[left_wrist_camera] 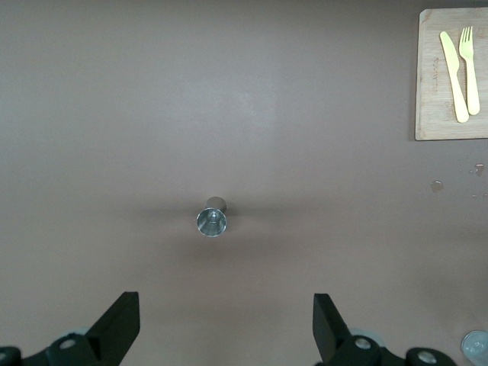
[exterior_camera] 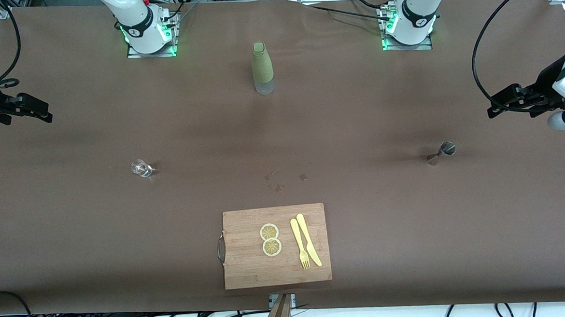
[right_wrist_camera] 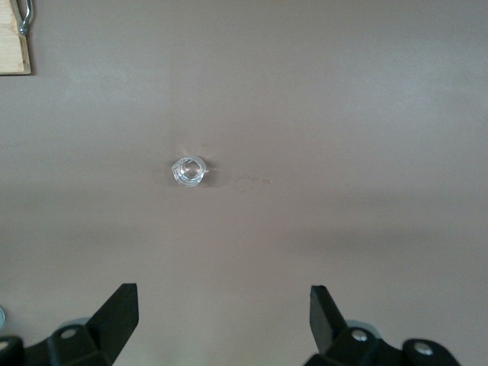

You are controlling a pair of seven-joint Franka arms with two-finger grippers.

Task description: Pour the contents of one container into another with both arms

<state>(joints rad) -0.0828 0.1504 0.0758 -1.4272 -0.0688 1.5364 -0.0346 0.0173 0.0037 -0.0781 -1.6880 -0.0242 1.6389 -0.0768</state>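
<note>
My left gripper (left_wrist_camera: 221, 332) hangs open over the shiny hourglass metal jigger (left_wrist_camera: 211, 221); my right gripper (right_wrist_camera: 221, 328) open over the tiny round clear glass cup (right_wrist_camera: 188, 171), both high above the smooth brown table (exterior_camera: 358, 125)

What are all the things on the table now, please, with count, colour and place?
glass cup: one, clear, toward the right arm's end of the table.
jigger: one, silvery, toward the left arm's end.
bottle: one, olive-green, upright, mid-table between the two bases.
board: one, wooden with a metal handle, nearest the front camera.
lemon slices: two, yellow, on the board.
fork: one, yellow, on the board.
knife: one, yellow, beside the fork.
table: one, brown.
left gripper: open, over the table near the jigger.
right gripper: open, over the table near the glass cup.
</note>
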